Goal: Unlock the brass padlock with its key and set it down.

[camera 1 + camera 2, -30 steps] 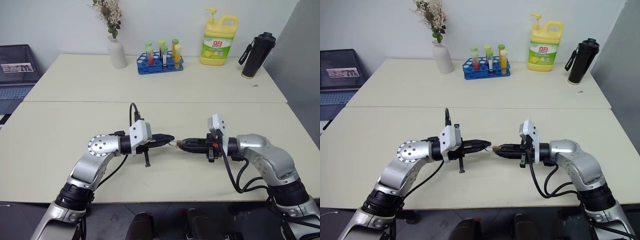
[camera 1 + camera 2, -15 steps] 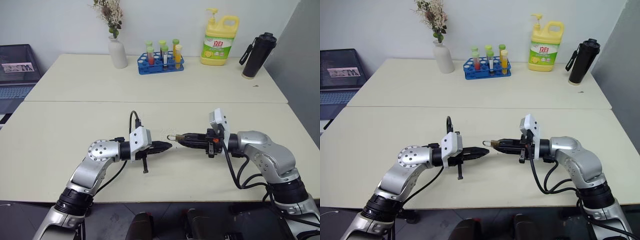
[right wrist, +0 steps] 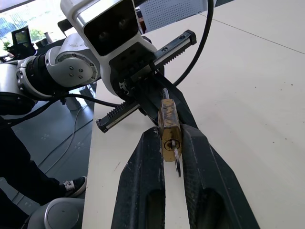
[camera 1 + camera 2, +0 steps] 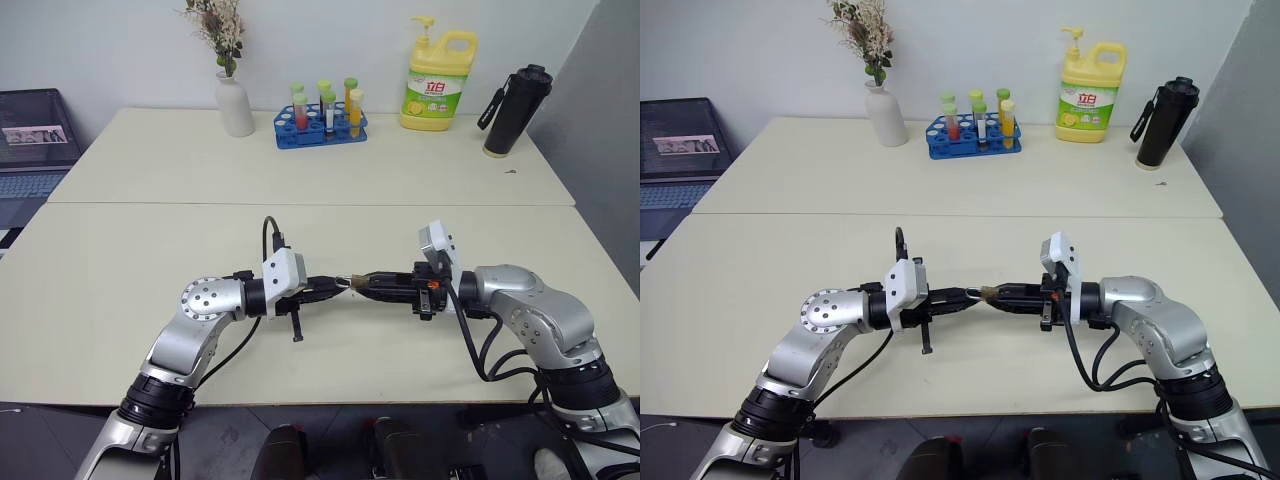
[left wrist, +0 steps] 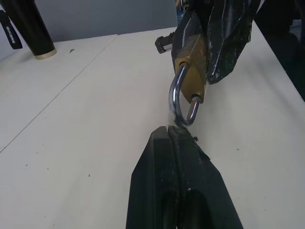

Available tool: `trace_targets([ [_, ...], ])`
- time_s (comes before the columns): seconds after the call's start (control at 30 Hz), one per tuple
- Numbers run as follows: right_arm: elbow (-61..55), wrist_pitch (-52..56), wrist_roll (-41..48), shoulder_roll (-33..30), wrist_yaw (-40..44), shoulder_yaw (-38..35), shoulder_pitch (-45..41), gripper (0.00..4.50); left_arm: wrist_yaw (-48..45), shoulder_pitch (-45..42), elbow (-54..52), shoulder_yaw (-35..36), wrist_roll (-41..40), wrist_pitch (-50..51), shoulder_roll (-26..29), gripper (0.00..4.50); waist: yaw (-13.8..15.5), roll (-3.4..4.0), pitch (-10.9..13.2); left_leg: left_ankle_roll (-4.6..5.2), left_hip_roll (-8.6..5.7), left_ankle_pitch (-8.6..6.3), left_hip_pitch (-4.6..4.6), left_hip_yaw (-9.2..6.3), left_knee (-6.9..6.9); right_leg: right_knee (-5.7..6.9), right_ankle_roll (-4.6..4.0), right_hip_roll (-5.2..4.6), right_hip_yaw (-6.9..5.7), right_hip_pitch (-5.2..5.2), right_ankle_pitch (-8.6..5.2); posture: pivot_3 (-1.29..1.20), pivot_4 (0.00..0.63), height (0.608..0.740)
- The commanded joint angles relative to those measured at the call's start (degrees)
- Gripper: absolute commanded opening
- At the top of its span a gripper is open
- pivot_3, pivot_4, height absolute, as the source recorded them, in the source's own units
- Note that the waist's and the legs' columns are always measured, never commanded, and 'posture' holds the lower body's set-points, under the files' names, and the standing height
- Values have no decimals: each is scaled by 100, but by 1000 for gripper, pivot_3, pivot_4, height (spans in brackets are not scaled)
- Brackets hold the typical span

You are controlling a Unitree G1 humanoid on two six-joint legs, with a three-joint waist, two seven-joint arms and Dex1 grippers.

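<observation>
Your two grippers meet nose to nose above the near table (image 4: 120,300), both pointing level at each other. Your right gripper (image 3: 172,138) has its fingers clamped on the brass body of the padlock (image 3: 169,128), one finger on each flat side, keyhole end facing back toward the wrist. A small key (image 3: 177,161) sits in that keyhole and hangs out between the fingers. The padlock is off the table, held in the air between the arms (image 4: 989,293).

Your left gripper (image 5: 172,130) has its fingers pressed together, tips right at the bend of the silver shackle (image 5: 177,98). From the left wrist you can see one shackle leg run into the brass body, and the other run in just beside it, so the shackle looks closed. Whether the tips actually pinch the shackle or merely touch it, you cannot tell

The far table (image 4: 420,170) carries a vase (image 4: 234,105), a tube rack (image 4: 322,125), a yellow bottle (image 4: 437,85) and a black flask (image 4: 512,112)
</observation>
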Motion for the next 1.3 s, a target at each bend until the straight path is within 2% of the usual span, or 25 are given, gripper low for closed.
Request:
trace_targets([
  [0.03, -117, -66, 71, -31, 38, -126, -27, 149, 48, 44, -449, 178, -168, 117, 25, 0, 0, 0, 0, 0, 0, 0, 0, 0, 0, 0, 0, 0, 0, 0, 0, 0, 150, 740],
  [0.5, 33, -236, -104, -22, 77, -46, 20, 149, 250, 317, -1404, 481, -581, 840, 151, 0, -1, 0, 0, 0, 0, 0, 1, 0, 0, 0, 0, 0, 1, 0, 0, 0, 150, 740],
  [0.8, 70, -337, -172, -28, 165, 17, 18, 149, 345, 208, -1448, 561, -731, 1074, 151, 0, -1, 0, 0, 0, 0, 0, 1, 0, 0, 0, 0, 0, 1, 0, 0, 0, 150, 740],
  [1.3, -34, -201, -161, -34, 103, -7, -13, 149, 414, 258, -1411, 523, -467, 853, 176, 0, 0, 0, 0, 0, 0, 0, 1, 0, 0, 0, 0, 0, 1, 0, 0, 0, 150, 740],
])
